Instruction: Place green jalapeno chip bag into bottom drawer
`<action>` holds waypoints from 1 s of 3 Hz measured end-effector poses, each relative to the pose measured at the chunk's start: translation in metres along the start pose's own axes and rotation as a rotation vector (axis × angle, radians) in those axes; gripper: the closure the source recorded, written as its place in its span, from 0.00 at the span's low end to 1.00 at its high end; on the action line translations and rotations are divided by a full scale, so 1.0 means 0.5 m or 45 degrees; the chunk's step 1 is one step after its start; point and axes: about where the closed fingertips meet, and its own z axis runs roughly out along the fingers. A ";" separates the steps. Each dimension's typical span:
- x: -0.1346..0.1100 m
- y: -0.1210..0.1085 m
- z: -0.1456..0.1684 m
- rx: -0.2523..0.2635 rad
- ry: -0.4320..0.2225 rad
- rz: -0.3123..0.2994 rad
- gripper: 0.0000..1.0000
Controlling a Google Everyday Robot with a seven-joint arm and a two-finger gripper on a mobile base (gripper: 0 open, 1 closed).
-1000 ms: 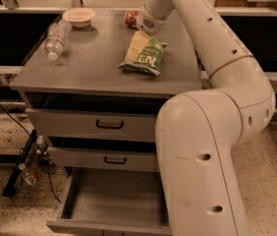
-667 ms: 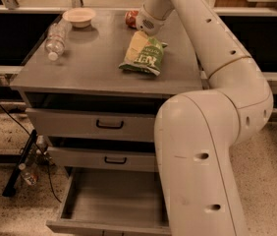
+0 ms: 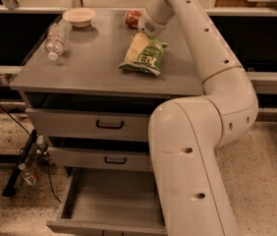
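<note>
The pincer (image 3: pixel 147 29) sits at the far end of the green jalapeno chip bag (image 3: pixel 146 57), and whether it touches the bag cannot be told. The bag's lettering is too blurred to read. The arm (image 3: pixel 192 146) hides the right part of the bottom drawer (image 3: pixel 106 200) and the right ends of the 2 upper drawers (image 3: pixel 94 124), and covers one side of the red can (image 3: pixel 132 17). The picture's lower edge cuts off the arm's base and the bottom drawer's front.

gripper (image 3: pixel 147 28) at chip bag (image 3: pixel 146 58), red can (image 3: pixel 132 17) just behind, bottom drawer (image 3: pixel 109 200) open
</note>
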 end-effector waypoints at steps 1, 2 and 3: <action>0.040 0.014 0.004 -0.039 0.024 0.014 0.00; 0.040 0.014 0.004 -0.039 0.024 0.014 0.03; 0.040 0.014 0.004 -0.039 0.024 0.014 0.27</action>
